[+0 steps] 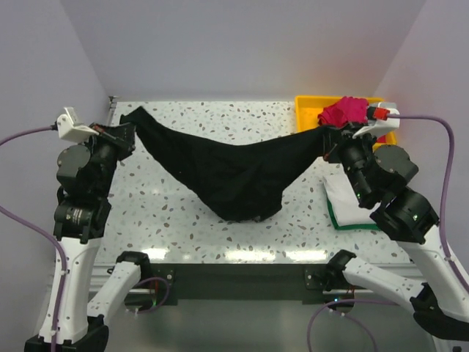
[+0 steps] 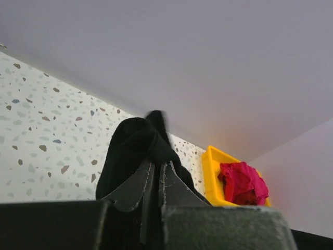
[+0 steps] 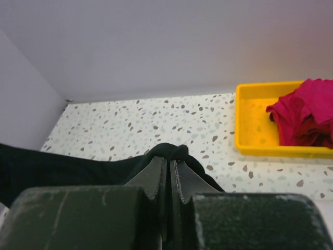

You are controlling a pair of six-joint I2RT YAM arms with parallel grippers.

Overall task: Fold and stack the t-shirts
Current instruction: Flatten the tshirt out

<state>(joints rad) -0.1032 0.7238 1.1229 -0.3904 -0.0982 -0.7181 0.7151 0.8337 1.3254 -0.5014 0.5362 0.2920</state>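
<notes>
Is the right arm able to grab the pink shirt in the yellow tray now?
Probably not yet: the right gripper is shut on the black shirt, stretched to the left gripper. The pink shirt lies close by.

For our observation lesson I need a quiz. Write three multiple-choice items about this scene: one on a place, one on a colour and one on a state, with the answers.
1. Where does the magenta shirt lie?
A. spread on the table's middle
B. in the yellow tray
C. on the floor

2. What colour is the stretched shirt between the left hand and the right hand?
A. black
B. white
C. green

3. How do the two hands stand?
A. both open
B. both shut on the stretched shirt
C. one open, one shut

Answers:
1 B: it sits bunched inside the tray at the table's far right.
2 A: the cloth sagging down to the table is black.
3 B: each wrist view shows the fingers closed with black cloth pinched between them.
</notes>
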